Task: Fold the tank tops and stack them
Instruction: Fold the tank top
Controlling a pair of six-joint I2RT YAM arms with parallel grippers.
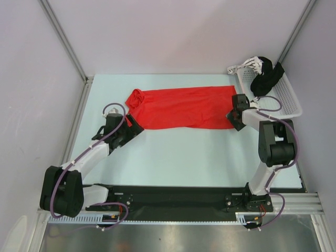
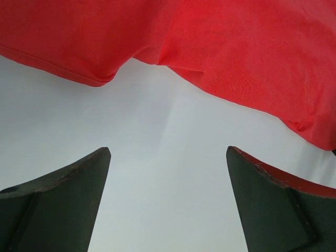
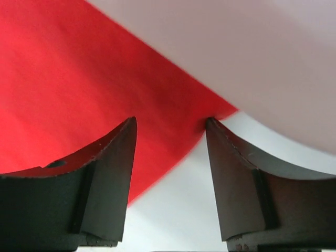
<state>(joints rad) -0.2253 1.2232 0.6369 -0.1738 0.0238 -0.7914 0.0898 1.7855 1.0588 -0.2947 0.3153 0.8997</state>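
Observation:
A bright red tank top (image 1: 181,107) lies flat across the far middle of the table, folded into a long band, with its straps bunched at the left end. My left gripper (image 1: 137,127) is open and empty just short of its near left corner; the left wrist view shows the red hem (image 2: 220,47) beyond my spread fingers (image 2: 73,194). My right gripper (image 1: 232,118) is open at the near right corner, and in the right wrist view the red cloth (image 3: 68,89) lies between and beyond the fingers (image 3: 113,168), not pinched.
A white mesh basket (image 1: 283,100) stands at the far right, holding a black garment (image 1: 266,77) and a white one (image 1: 248,66) draped over its rim. Grey walls close in the left, back and right sides.

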